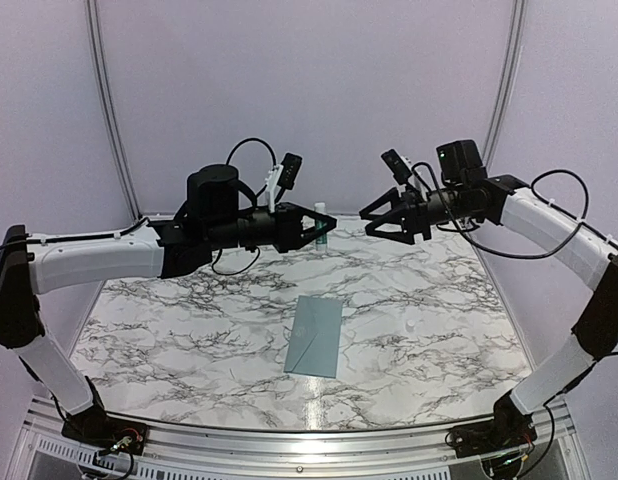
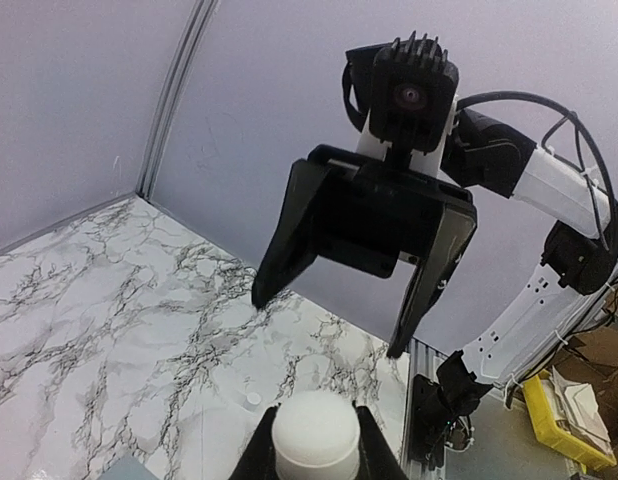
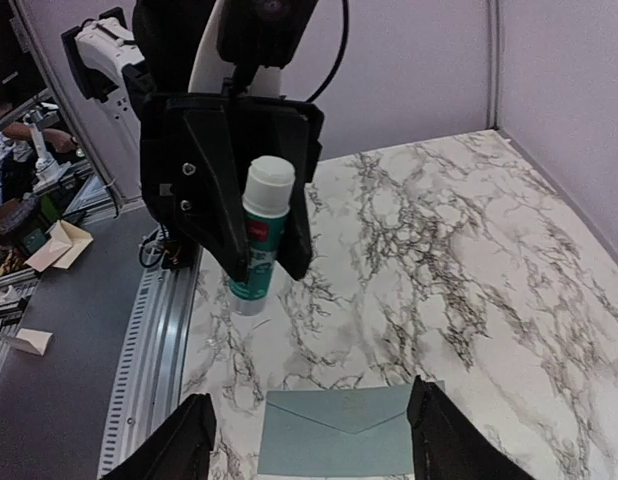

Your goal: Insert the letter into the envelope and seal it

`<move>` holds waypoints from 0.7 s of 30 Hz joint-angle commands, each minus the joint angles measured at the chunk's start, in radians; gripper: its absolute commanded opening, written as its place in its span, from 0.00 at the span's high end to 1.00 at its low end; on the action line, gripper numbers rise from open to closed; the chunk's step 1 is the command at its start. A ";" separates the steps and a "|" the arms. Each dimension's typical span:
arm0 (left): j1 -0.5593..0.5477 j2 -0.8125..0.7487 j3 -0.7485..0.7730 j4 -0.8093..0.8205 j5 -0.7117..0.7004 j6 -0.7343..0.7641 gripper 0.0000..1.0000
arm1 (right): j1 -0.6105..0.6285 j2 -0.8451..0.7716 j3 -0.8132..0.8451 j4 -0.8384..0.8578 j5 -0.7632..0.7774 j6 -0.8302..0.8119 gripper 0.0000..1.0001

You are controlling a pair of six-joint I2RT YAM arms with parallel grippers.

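The grey-blue envelope lies flat on the marble table, flap folded down; it also shows in the right wrist view. The tan letter is not on the table. My left gripper is raised over the far part of the table, shut on a white-green glue stick held upright; its white end fills the bottom of the left wrist view. My right gripper is open and empty, raised, facing the left gripper with a small gap; it shows in the left wrist view.
A small white round object lies on the marble table right of the envelope. Pale booth walls enclose the back and sides. An aluminium rail runs along the near edge.
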 commanded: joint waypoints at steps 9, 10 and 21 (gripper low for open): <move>-0.010 -0.054 -0.061 0.271 0.006 -0.009 0.99 | 0.169 0.090 0.004 0.225 -0.254 0.239 0.43; -0.011 -0.052 -0.061 0.275 0.007 -0.014 0.98 | 0.177 0.093 0.004 0.244 -0.256 0.257 0.44; -0.010 -0.049 -0.081 0.315 0.013 -0.035 0.98 | 0.198 0.130 0.001 0.319 -0.230 0.348 0.48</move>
